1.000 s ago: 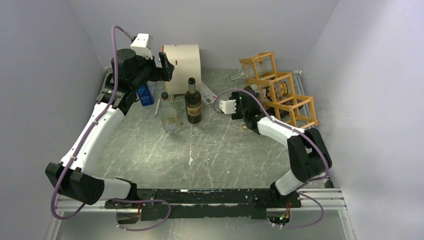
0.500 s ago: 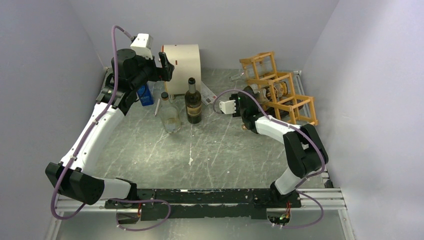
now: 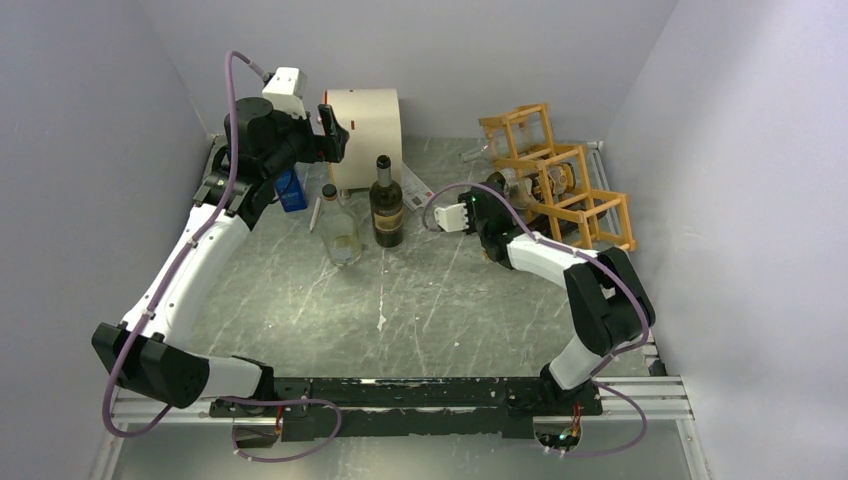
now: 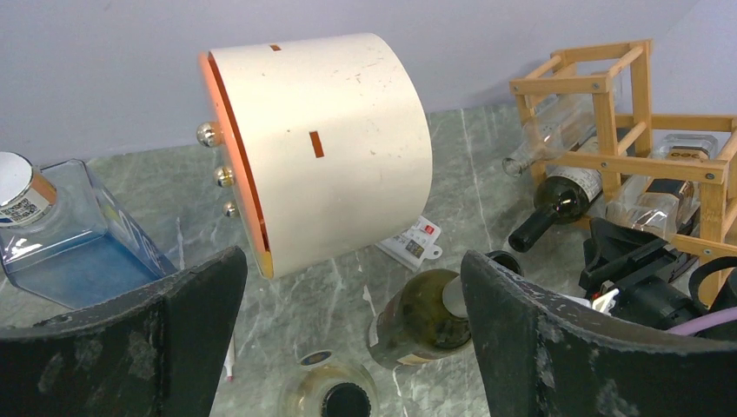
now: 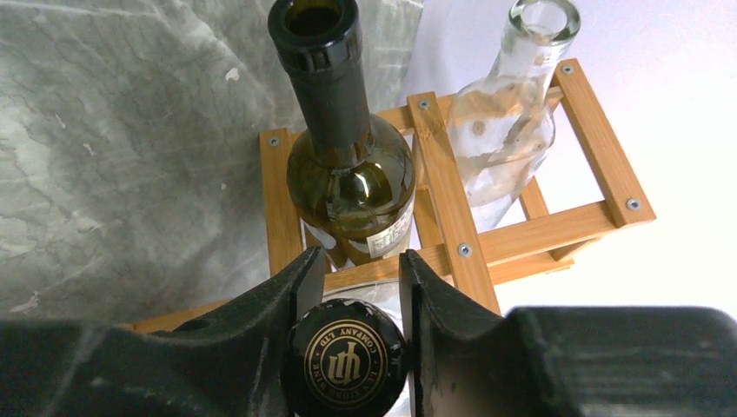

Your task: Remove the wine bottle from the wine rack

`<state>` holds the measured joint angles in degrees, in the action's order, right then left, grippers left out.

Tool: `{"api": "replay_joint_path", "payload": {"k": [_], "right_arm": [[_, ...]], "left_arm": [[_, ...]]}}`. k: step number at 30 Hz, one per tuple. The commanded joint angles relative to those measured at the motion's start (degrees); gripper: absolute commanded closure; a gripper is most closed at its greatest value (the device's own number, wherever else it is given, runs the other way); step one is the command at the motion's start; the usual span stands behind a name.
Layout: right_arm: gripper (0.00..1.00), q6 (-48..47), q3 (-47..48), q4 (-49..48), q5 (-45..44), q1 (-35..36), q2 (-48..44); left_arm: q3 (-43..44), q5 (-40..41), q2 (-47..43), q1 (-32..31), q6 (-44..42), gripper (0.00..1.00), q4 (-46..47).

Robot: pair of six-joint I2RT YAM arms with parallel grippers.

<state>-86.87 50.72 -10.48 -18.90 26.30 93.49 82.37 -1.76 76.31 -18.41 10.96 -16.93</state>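
Gripping the black, gold-printed cap of a wine bottle (image 5: 346, 360), the right hand (image 5: 361, 261) is closed on it. The bottle lies in a lower cell of the light orange-brown wooden lattice wine rack (image 5: 439, 174), far right on the table (image 5: 130, 130). The left hand (image 4: 354, 256) is open, raised near the white cylindrical drum (image 4: 330, 139).

Top view: mounted high behind the arm bases (image 3: 250, 380), looks down and forward over the whole table (image 3: 430, 300). Left wrist view: raised at far left, faces right across the drum (image 4: 330, 148) toward the rack (image 4: 626, 148), mid-range. Right wrist view: close-up past the capped bottle (image 5: 348, 365) between its fingers (image 5: 261, 330) into the rack. All three share the rack.
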Motion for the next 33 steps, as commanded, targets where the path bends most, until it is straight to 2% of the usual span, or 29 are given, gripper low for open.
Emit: {"api": "replay_joint_path", "payload": {"k": [1, 14, 25, 33], "right_arm": [[0.63, -0.34, -1.46, 1.48, 0.33, 1.55, -1.35], [0.77, 2.51, -2.59, 3.96, -1.15, 6.2, -4.35], [0.8, 7.85, -4.64, 3.38, -4.2, 13.13, -8.42], [0.87, 10.42, -4.04, 5.08, -7.4, 18.3, -10.22]], "left_arm": [[-0.28, -1.75, 0.58, 0.32, 0.37, 0.04, 2.12], [-0.28, -1.68, 0.43, 0.31, 0.38, 0.04, 2.16], [-0.19, -1.93, 0.67, 0.35, 0.47, 0.04, 2.06], [-0.2, -1.97, 0.68, 0.31, 0.46, 0.04, 2.09]]}}
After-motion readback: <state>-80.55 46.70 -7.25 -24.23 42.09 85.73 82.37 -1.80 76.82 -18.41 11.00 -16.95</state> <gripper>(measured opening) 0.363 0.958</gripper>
